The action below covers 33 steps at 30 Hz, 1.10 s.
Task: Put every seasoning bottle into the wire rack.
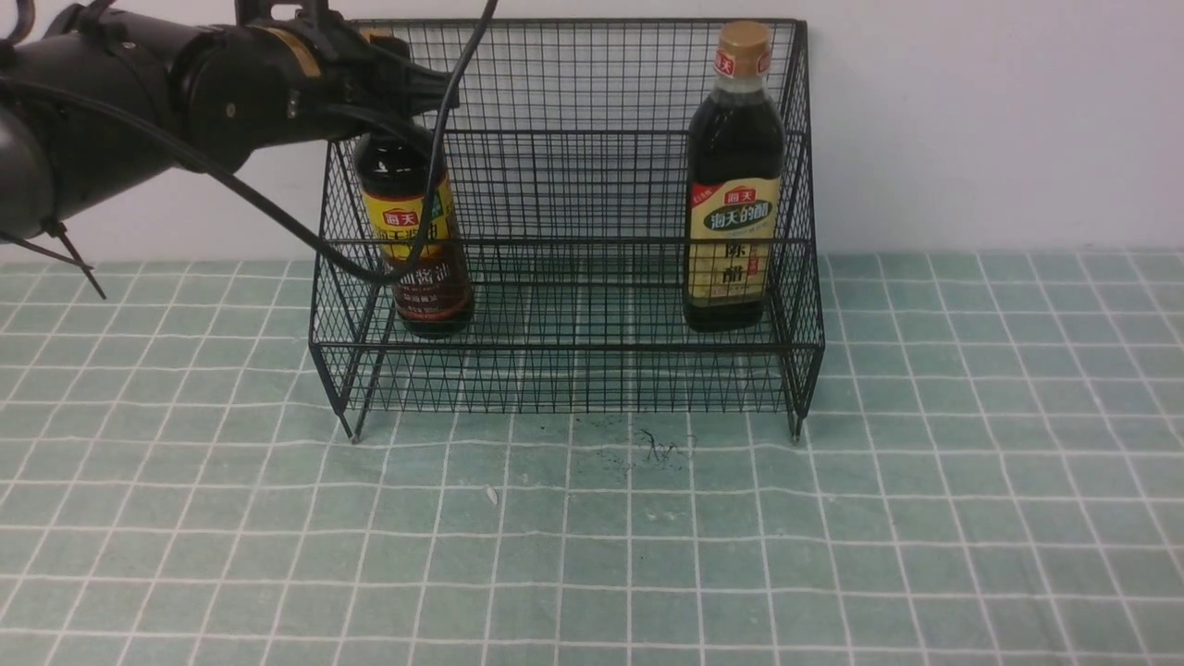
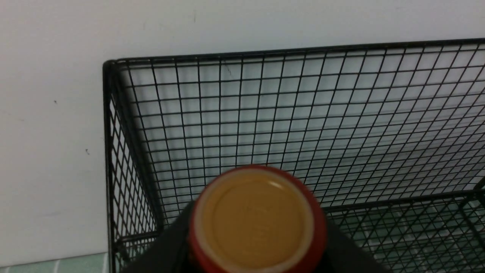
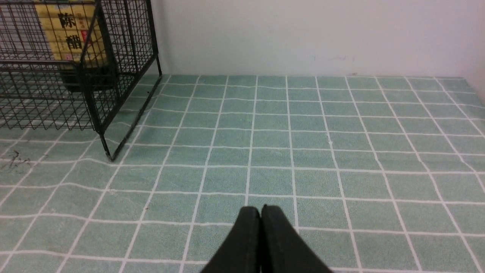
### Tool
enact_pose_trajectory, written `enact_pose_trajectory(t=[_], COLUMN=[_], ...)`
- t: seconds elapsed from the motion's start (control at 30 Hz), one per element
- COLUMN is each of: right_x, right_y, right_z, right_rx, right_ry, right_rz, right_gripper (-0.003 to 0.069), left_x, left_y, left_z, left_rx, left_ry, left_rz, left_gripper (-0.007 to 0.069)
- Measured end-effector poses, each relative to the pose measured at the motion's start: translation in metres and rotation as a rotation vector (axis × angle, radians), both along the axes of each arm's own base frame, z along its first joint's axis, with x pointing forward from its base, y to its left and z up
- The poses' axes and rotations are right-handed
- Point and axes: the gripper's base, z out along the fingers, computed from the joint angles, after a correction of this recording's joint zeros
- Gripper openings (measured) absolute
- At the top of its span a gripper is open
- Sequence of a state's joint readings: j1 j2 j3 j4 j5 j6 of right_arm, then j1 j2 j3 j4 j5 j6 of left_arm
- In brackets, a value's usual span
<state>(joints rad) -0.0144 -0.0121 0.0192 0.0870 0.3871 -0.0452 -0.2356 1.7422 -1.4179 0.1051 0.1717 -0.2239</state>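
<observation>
Left gripper point(image 1: 393, 69) sits at the neck of the round seasoning bottle point(image 1: 416, 240), directly above its body; it is holding the bottle. That bottle stands upright at the 9 o'clock end of the wire rack point(image 1: 573, 370). Its cap point(image 2: 255, 218) shows at the lower middle of the left wrist view. The tan-capped bottle point(image 1: 733, 185) stands at the 3 o'clock end. Right gripper point(image 3: 260, 237) is fully closed, empty, above the tiled cloth point(image 3: 303, 151).

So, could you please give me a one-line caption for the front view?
Left claw at the neck of the red-necked bottle inside the wire rack, with the tan-capped bottle upright at its right end.
</observation>
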Motion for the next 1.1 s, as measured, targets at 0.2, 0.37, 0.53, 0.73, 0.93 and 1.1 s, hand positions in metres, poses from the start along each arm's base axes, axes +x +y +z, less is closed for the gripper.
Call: enact_pose_trajectory(t=[0.2, 0.37, 0.53, 0.73, 0.93, 1.1], right_x=[0.0, 0.0, 0.0, 0.0, 0.0, 0.0], right_y=[0.0, 0.0, 0.0, 0.0, 0.0, 0.0], right_z=[0.0, 0.0, 0.0, 0.0, 0.0, 0.0], right_rx=[0.0, 0.0, 0.0, 0.0, 0.0, 0.0], right_ry=[0.0, 0.0, 0.0, 0.0, 0.0, 0.0], right_rz=[0.0, 0.0, 0.0, 0.0, 0.0, 0.0], right_gripper=[-0.001, -0.001, -0.001, -0.001, -0.001, -0.001], left_x=[-0.001, -0.011, -0.027, -0.05, -0.089, -0.141], left_y=[-0.002, -0.008, -0.008, 0.0, 0.013, 0.027], left_z=[0.001, 0.015, 0.037, 0.059, 0.089, 0.118], left_rx=[0.002, 0.003, 0.023, 0.085, 0.132, 0.122], left_ry=[0.006, -0.018, -0.034, -0.008, 0.023, 0.083], left_rz=[-0.004, -0.026, -0.039, -0.049, -0.051, -0.043], left_gripper=[0.0272, 0.0393, 0.047, 0.0475, 0.0346, 0.0114])
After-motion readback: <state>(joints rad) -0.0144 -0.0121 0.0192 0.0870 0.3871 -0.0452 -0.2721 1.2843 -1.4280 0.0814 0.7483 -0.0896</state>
